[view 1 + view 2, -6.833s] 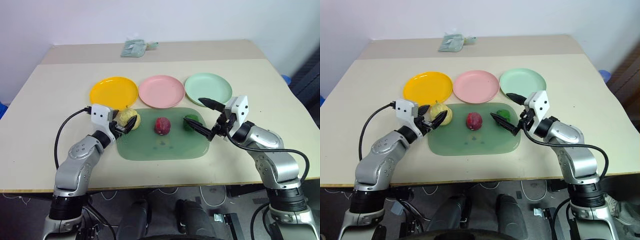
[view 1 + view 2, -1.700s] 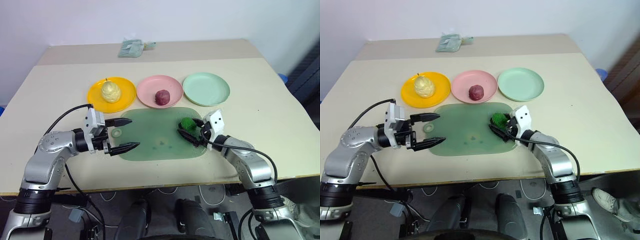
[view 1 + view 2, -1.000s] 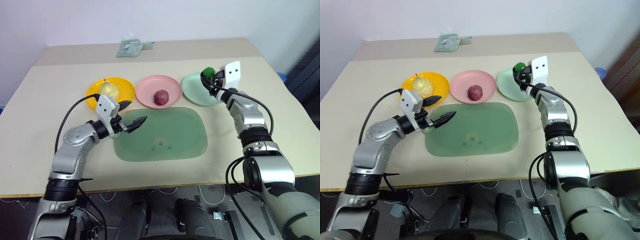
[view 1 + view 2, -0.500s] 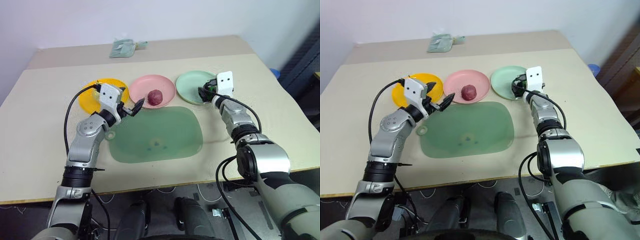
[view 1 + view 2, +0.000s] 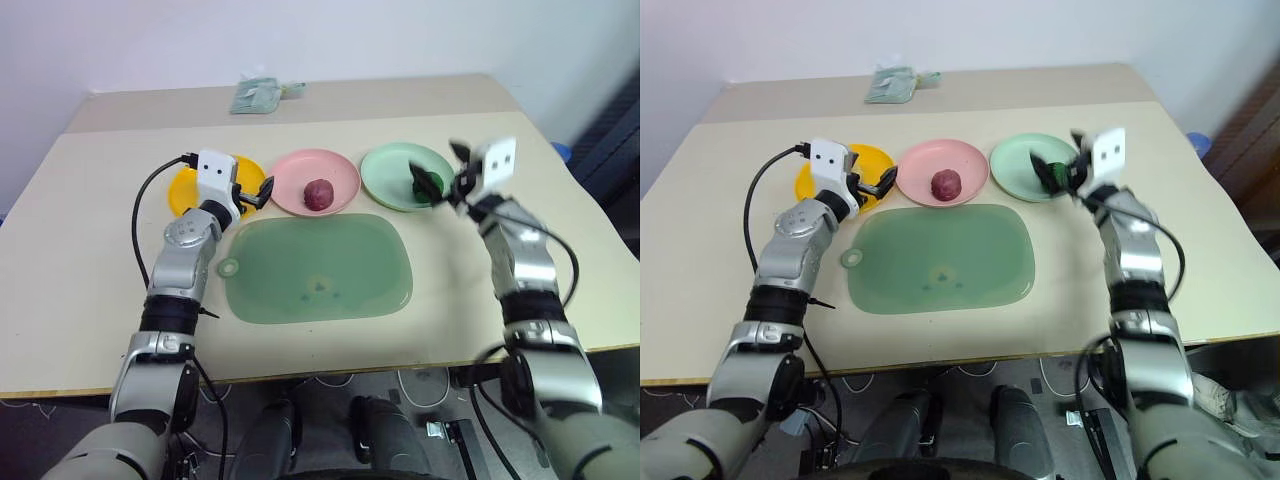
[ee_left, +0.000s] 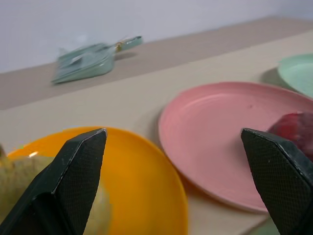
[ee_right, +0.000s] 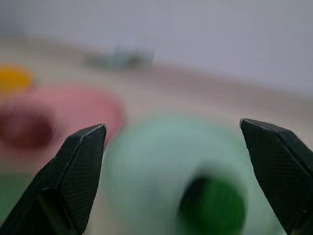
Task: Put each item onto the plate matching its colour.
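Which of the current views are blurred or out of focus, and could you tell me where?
Right wrist view: soft throughout; the green ball and mint green plate are smeared. Left eye view: the right tool is motion-streaked, the table sharp. Left wrist view: crisp on the pink plate, though the pale pear is slightly soft.

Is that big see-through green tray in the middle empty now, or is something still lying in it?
Empty. The green tray shows a bare surface, and the dark red ball sits on the pink plate beyond it.
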### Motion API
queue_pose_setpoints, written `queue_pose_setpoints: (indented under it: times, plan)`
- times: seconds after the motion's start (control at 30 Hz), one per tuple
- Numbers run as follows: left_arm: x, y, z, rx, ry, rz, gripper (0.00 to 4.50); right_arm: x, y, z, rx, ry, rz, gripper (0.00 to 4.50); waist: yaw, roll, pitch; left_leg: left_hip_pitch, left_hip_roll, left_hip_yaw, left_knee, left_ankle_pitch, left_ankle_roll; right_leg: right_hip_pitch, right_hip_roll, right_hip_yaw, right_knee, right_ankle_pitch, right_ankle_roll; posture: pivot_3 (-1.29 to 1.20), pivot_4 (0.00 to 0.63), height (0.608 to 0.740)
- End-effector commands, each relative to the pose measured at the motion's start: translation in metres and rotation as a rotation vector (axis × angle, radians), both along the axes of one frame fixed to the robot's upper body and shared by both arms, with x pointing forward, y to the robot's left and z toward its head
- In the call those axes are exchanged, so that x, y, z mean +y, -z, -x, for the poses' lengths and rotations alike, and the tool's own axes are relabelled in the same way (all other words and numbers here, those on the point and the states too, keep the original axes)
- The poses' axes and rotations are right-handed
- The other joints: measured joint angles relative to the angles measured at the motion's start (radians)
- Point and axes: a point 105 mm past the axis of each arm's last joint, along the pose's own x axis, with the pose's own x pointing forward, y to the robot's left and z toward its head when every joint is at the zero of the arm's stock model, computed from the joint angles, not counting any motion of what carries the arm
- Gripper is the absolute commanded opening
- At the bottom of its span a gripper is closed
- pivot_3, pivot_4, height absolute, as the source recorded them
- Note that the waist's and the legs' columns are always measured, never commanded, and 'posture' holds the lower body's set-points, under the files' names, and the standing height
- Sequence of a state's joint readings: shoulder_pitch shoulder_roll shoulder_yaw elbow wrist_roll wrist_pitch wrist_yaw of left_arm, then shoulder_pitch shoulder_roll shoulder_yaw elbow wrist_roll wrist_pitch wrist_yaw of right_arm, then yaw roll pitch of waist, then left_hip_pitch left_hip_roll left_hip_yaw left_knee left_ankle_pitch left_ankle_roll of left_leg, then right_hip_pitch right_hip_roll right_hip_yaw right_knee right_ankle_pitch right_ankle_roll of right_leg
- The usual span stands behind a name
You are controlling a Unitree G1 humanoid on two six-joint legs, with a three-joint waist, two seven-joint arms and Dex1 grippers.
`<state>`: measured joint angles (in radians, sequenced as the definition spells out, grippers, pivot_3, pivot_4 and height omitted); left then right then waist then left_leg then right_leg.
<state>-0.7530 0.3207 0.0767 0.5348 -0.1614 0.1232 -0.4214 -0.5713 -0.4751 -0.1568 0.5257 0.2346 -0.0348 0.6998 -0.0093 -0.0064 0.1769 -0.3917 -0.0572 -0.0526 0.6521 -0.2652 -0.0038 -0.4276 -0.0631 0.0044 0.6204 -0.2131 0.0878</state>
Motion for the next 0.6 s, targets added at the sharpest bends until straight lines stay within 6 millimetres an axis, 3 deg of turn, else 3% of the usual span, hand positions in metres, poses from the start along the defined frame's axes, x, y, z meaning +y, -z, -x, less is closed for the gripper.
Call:
queue_pose_setpoints:
  times: [0.03,0.2,0.37,0.6]
  plan:
    - [-0.014,-0.008,0.004,-0.052,0.144,-0.021,4.5,-0.007,-0.028,0.019,-0.065,-0.077,0.05,4.46,-0.007,0.0,0.0,0.0,0.0,0.001,0.0,0.0,0.0,0.0,0.0,0.001,0.0,0.0,0.0,0.0,0.15,0.74]
    - [-0.026,-0.003,0.023,-0.106,0.265,-0.023,4.5,-0.024,-0.014,0.042,0.009,-0.091,0.103,4.46,-0.008,0.0,0.0,0.001,0.002,0.001,-0.002,0.0,0.0,-0.001,0.001,0.002,0.0,0.0,0.0,0.0,0.15,0.74]
    - [-0.005,0.011,0.054,-0.115,0.306,-0.057,4.5,-0.014,-0.008,0.059,0.026,-0.118,0.072,4.46,-0.005,0.0,0.0,0.001,0.002,0.001,-0.002,0.0,0.0,-0.001,0.0,0.005,0.0,0.0,0.0,0.0,0.15,0.74]
    - [0.024,0.027,0.08,-0.084,0.313,-0.126,4.5,0.007,0.002,0.058,0.042,-0.151,0.036,4.46,0.001,0.0,0.0,0.001,0.002,0.001,-0.001,0.0,0.0,-0.001,-0.001,0.005,0.0,0.0,-0.001,0.0,0.15,0.74]
